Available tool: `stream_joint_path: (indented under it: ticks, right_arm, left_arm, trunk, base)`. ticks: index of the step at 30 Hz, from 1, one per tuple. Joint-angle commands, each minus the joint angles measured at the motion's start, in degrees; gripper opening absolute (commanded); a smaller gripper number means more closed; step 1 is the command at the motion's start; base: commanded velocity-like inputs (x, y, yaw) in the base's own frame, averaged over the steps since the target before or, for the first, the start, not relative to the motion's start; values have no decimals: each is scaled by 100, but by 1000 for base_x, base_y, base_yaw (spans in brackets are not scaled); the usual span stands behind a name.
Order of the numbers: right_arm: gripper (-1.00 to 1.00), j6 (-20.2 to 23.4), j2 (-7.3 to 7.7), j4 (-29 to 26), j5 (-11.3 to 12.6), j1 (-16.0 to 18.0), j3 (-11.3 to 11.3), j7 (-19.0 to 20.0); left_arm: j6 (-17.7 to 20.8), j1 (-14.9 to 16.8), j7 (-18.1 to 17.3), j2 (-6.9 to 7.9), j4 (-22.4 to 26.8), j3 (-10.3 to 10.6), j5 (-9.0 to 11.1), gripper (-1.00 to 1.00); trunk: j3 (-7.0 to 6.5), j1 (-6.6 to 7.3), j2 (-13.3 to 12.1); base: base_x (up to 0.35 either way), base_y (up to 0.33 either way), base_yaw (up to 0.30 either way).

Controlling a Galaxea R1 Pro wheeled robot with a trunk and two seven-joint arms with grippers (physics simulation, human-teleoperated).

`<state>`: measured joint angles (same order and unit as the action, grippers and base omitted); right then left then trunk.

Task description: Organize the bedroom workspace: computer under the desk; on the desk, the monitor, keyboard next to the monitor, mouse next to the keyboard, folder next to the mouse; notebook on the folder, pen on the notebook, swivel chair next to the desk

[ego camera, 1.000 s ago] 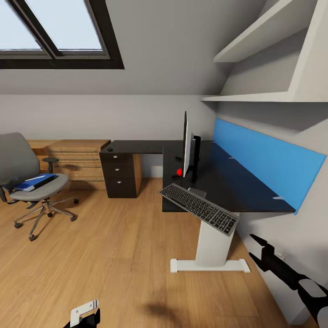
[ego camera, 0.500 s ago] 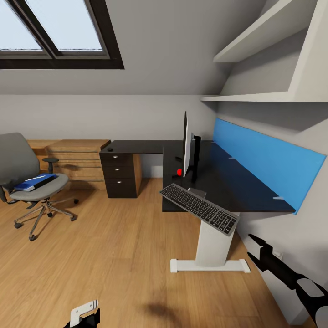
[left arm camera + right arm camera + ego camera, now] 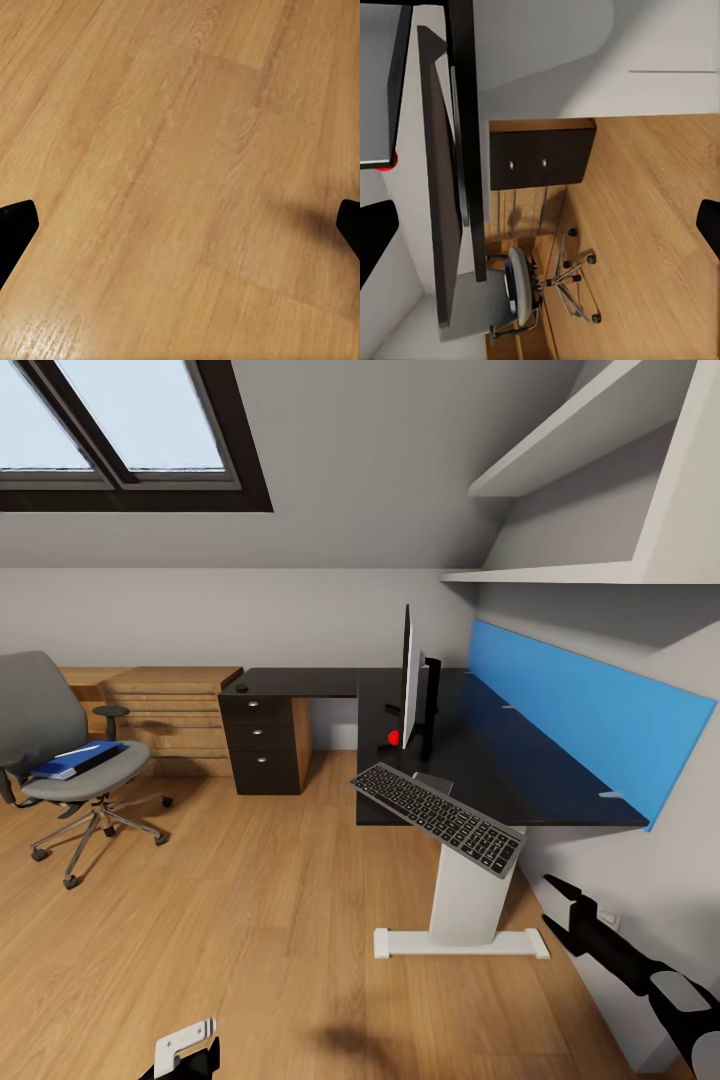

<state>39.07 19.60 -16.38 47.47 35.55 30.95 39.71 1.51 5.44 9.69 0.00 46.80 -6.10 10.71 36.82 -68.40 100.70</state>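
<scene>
Right gripper (image 3: 540,232) open wide, black fingertips (image 3: 375,236) at opp. edges of the view w/ a big gap between. Beyond it: the desk (image 3: 465,112) seen edge-on, black top a thin dark slab, black drawers (image 3: 540,154) w/ two round silver knobs. Monitor (image 3: 382,90) partly seen, red dot at its corner. Further off, the swivel chair (image 3: 521,289), grey, chrome star base on the wood floor (image 3: 660,225), well apart from the desk.

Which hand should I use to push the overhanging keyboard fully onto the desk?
Right, probably. The right hand is raised, open, just below the desk corner where the keyboard overhangs. The left hand is low over the floor, farther away.
</scene>
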Motion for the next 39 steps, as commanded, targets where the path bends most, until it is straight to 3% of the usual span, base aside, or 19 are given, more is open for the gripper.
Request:
stream_joint_path:
  ticks: [1, 11, 39]
  right_arm:
    - [100, 36, 0, 3, -16, 5, 20, 3]
    - [100, 39, -8, 3, -165, 5, -4, 2]
    - [100, 39, -9, 3, -187, 6, -8, 3]
  left_arm:
    - [16, 1, 15, 0, 9, 4, 53, 100]
    - [16, 1, 15, 5, 11, 3, 54, 100]
    - [16, 1, 16, 9, 13, 1, 54, 100]
  trunk:
    - [6, 1, 3]
    - [6, 1, 3]
    - [-461, 572, -1040]
  base:
    - [0, 0, 0]
    - [0, 0, 0]
    - [0, 0, 0]
